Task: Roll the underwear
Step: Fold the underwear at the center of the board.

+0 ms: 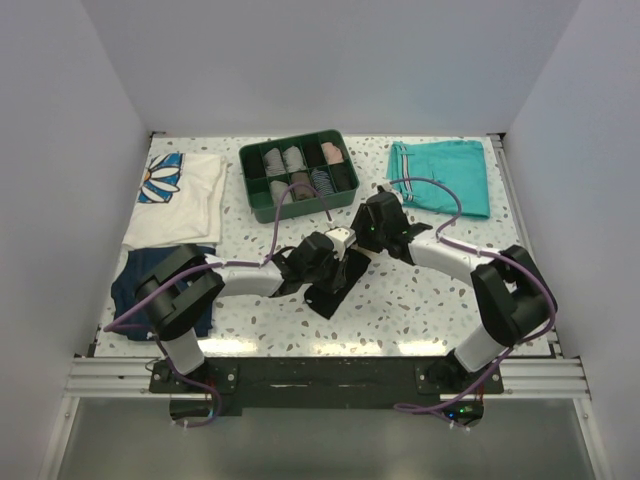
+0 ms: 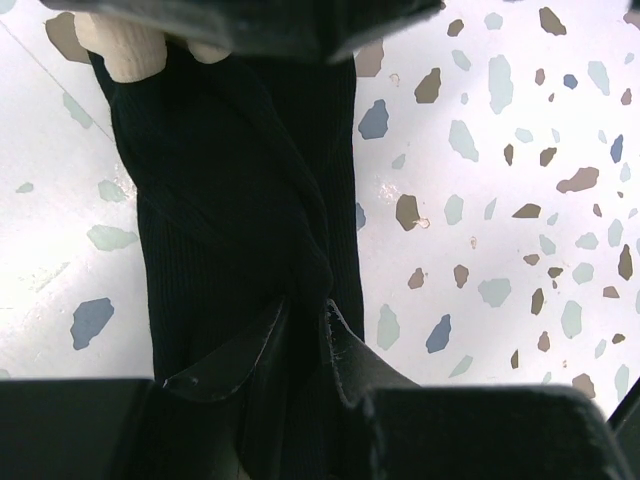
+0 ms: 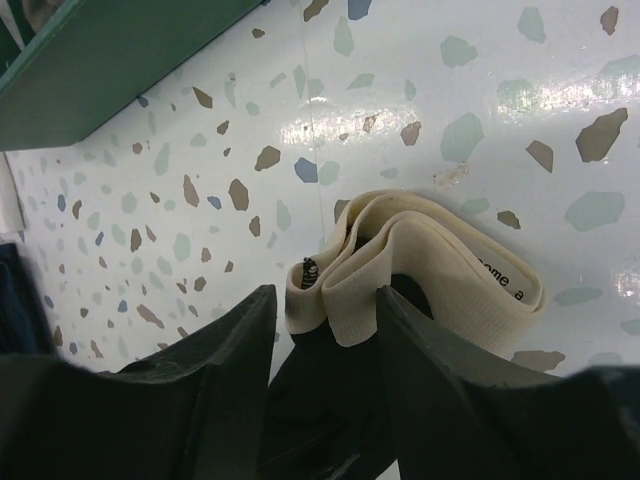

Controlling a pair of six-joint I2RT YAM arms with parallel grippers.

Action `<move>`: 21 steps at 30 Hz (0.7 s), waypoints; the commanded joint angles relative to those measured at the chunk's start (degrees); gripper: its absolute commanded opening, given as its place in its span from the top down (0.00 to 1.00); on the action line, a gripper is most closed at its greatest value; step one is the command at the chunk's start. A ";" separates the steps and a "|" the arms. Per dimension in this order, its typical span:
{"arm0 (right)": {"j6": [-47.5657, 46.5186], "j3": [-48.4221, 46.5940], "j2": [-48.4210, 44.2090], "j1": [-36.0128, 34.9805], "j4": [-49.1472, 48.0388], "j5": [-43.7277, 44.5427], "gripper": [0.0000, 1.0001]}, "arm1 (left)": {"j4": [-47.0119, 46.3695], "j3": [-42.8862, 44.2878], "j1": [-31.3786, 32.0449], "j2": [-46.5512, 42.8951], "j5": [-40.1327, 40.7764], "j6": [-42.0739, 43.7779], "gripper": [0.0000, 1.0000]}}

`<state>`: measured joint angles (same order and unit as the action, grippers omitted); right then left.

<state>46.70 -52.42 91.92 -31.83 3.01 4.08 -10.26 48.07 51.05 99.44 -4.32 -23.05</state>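
Top external view has the underwear (image 1: 333,292) lying near the middle of the worktop (image 1: 430,295), a little toward the near edge, as a narrow black strip with its beige waistband (image 1: 342,238) at the far end. Both arms reach in over it from either side. The left gripper (image 1: 326,264) sits over the black fabric, and its wrist camera shows the two fingers (image 2: 240,358) drawn together and pinching up a ridge of the ribbed black cloth (image 2: 240,200), which runs lengthwise away from them toward the beige band (image 2: 120,45). The right gripper (image 1: 358,232) is at the waistband end; in its own camera the fingers (image 3: 225,350) are apart around a bunched fold of the beige elastic (image 3: 400,255), which fills the gap between them, with black fabric just beneath. A green organiser tray (image 1: 255,200) holding small rolled garments stands at the middle of the far edge, and its wall shows in the right wrist view (image 3: 100,60). Teal shorts (image 1: 445,175) lie in the far right corner, a white printed T-shirt (image 1: 185,200) lies along the left edge, and a navy garment (image 1: 130,290) lies in the near left corner, partly under the left arm.
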 commanded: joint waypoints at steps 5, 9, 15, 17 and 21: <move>-2.05 -1.63 -1.57 -0.16 0.95 2.08 0.48 | -2.48 -0.17 0.46 0.23 -0.78 0.99 0.78; -2.13 -3.56 0.27 -0.16 2.43 1.55 0.47 | -2.48 -0.09 0.63 0.14 -0.69 1.08 0.78; -2.49 -5.67 2.47 -0.25 4.54 1.72 0.52 | -2.66 -0.17 0.63 0.05 -0.69 0.99 0.78; -2.49 -5.76 2.74 -0.25 4.64 1.81 0.57 | -2.75 -0.35 0.63 0.05 -0.61 0.90 0.78; -2.31 -5.50 2.48 -0.25 4.90 2.34 0.73 | -2.83 -0.35 0.72 0.14 -0.69 0.99 0.79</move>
<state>44.88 -56.07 94.56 -31.88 6.90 4.99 -10.28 48.05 51.20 99.46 -4.36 -22.96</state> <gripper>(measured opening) 0.337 0.215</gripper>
